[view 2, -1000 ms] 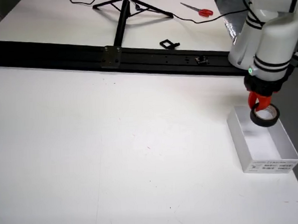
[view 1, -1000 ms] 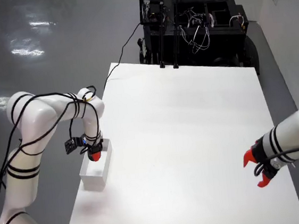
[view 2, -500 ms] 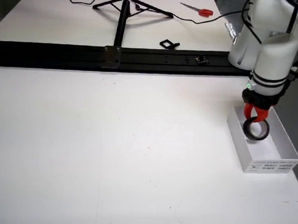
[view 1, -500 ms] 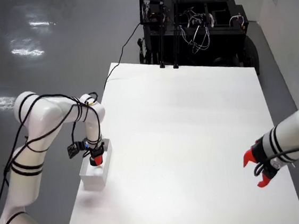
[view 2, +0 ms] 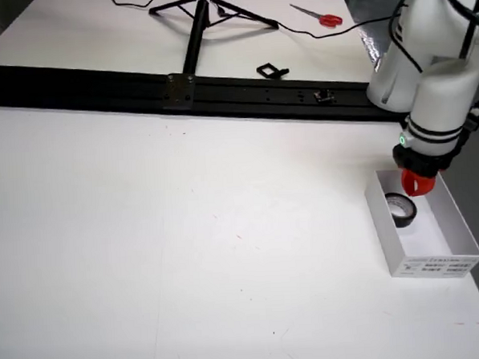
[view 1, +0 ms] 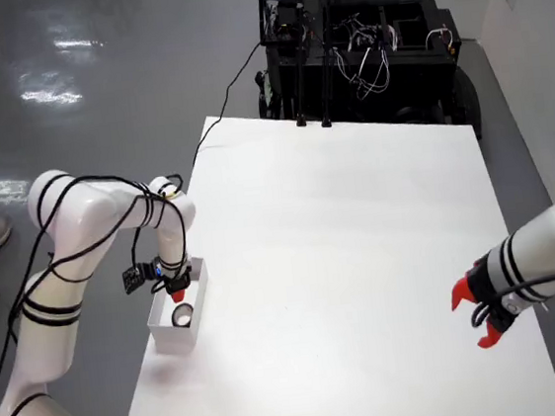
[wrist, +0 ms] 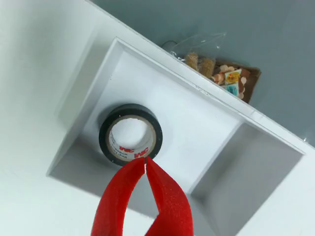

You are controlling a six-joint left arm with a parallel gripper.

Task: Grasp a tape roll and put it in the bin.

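A black tape roll [wrist: 105, 142] with a pale core lies flat on the floor of the white open bin [wrist: 197, 118], free of the fingers. In the view that rides on the gripper, my red-fingered gripper [wrist: 145, 160] hovers just above the roll's near edge, tips together and holding nothing. From above, the gripper [view 1: 178, 296] sits over the bin [view 1: 175, 338] at the table's left edge, with the tape roll [view 1: 182, 318] inside. In the side view, the gripper [view 2: 417, 189] hangs over the bin's far end, above the tape roll [view 2: 392, 207] in the bin [view 2: 434, 263].
A second arm with a red gripper [view 1: 480, 314] rests still at the table's right side in the view from above. A black rail [view 2: 179, 90], a tripod [view 2: 202, 8] and scissors [view 2: 321, 17] lie behind the table in the side view. A black rack [view 1: 360, 50] stands at the far end.
The tape roll, hanging from the gripper before, has dropped and now lies on the bin floor. The gripper has risen slightly above it.
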